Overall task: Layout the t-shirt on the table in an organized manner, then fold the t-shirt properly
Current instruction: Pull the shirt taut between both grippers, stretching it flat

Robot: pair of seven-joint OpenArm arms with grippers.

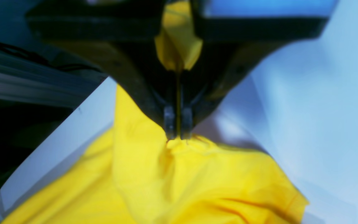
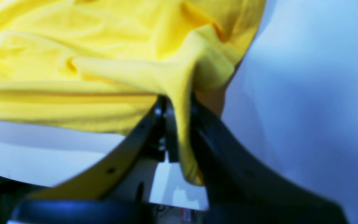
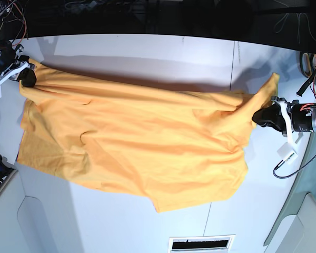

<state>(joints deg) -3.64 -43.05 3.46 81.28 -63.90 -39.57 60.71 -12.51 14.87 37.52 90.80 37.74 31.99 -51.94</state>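
The orange-yellow t-shirt (image 3: pixel 137 147) lies stretched wide across the white table (image 3: pixel 147 52), held taut between both arms. My left gripper (image 3: pixel 259 117), at the right in the base view, is shut on a bunch of the t-shirt's edge; the left wrist view shows fabric (image 1: pixel 179 174) pinched in the closed jaws (image 1: pixel 178 132). My right gripper (image 3: pixel 26 78), at the far left in the base view, is shut on another corner; the right wrist view shows cloth (image 2: pixel 104 62) pulled through the jaws (image 2: pixel 179 124). No print shows.
A thin dark seam (image 3: pixel 233 68) runs across the table near the right. A white vent-like slot (image 3: pixel 201 243) sits at the front edge. Cables (image 3: pixel 287 163) trail by the left arm. The table's back edge (image 3: pixel 147 36) meets a dark background.
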